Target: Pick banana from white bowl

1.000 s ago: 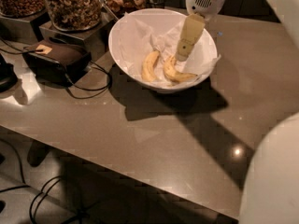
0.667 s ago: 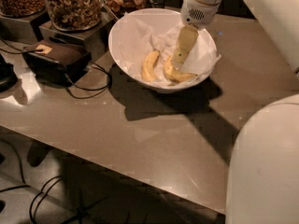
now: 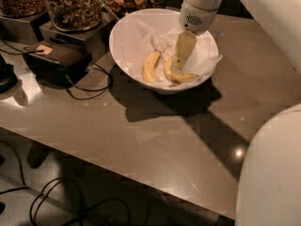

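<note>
The white bowl (image 3: 123, 37) stands at the back of the table, lined with crumpled white paper. Two bananas lie in it. The banana (image 3: 185, 77), bent like an L, lies to the right along the bowl's front wall. A shorter, plump banana (image 3: 150, 66) lies to its left. My gripper (image 3: 178, 64) reaches down into the bowl from the upper right, and its tip is right at the bent banana's upper end. The gripper hides part of that banana.
Glass jars of nuts (image 3: 75, 4) stand behind the bowl on the left. A dark box (image 3: 56, 58) with cables (image 3: 94, 86) lies left of the bowl. The brown table (image 3: 141, 135) ends at a front edge. My white arm body (image 3: 273, 173) fills the lower right.
My gripper has moved lower and slightly left into the bowl, down to the bent banana. The bananas and bowl have not moved.
</note>
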`<action>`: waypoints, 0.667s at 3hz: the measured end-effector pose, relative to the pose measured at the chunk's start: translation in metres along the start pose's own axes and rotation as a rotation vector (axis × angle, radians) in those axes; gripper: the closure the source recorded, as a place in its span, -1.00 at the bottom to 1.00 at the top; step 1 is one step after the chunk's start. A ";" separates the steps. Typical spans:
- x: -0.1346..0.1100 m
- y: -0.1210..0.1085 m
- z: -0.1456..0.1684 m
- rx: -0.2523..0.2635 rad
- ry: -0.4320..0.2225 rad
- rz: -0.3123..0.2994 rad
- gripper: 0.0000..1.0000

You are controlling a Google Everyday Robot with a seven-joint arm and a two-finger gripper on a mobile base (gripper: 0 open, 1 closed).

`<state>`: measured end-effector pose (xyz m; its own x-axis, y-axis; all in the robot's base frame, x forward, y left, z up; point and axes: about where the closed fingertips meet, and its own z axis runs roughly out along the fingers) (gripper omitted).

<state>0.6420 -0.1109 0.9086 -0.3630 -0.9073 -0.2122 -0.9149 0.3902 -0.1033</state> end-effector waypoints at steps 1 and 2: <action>0.000 0.016 0.007 -0.013 0.015 -0.014 -0.78; -0.004 0.029 0.014 -0.027 0.035 -0.039 -0.56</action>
<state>0.6189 -0.0938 0.8928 -0.3329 -0.9267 -0.1744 -0.9325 0.3510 -0.0848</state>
